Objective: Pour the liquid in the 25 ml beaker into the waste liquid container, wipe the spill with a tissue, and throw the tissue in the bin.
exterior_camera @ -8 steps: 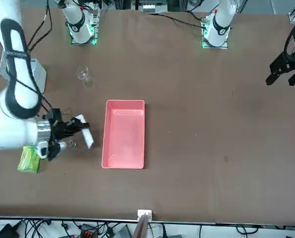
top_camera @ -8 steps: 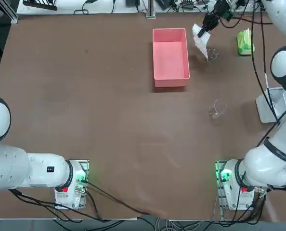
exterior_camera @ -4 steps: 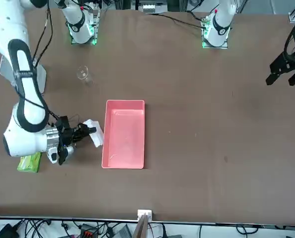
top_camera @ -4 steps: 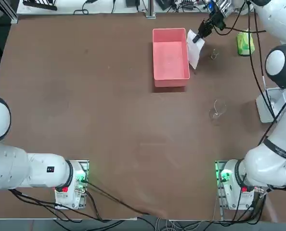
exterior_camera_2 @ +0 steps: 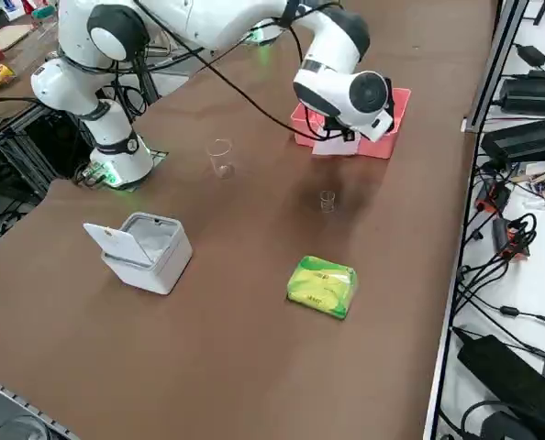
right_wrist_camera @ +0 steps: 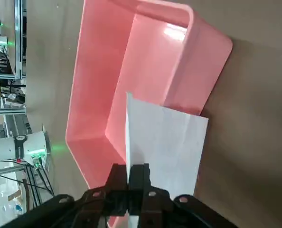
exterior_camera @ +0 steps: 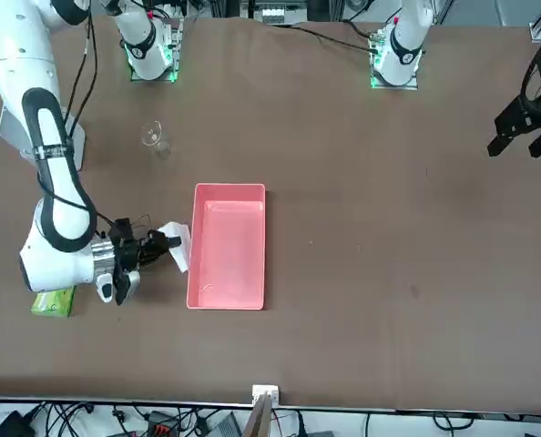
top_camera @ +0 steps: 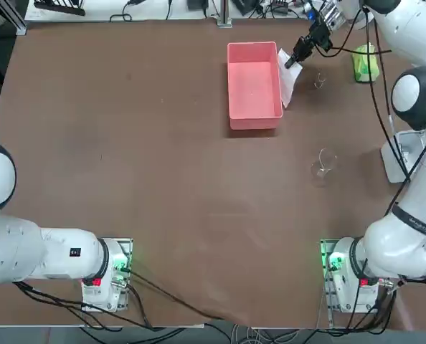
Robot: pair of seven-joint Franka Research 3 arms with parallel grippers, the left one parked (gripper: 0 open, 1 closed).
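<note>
Tissue (right_wrist_camera: 164,142) hangs pinched in my jaws (right_wrist_camera: 134,173), which are clamped tight on one edge of the flat white sheet. Its loose end drapes just beside the near wall of the pink tub (top_camera: 254,107), perhaps touching it. I see no spill clearly on the table (top_camera: 163,179) under me, so I cannot tell where the wipe belongs. If I drag low along the tub, I judge the sheet could snag on the rim or nudge the tub sideways. Behind me stands the tiny beaker (exterior_camera_2: 327,201), close enough to topple on a careless sweep. Farther off sit the green pack (exterior_camera_2: 321,286), a larger glass (exterior_camera_2: 220,157) and the white bin (exterior_camera_2: 144,249), with open table between them.
</note>
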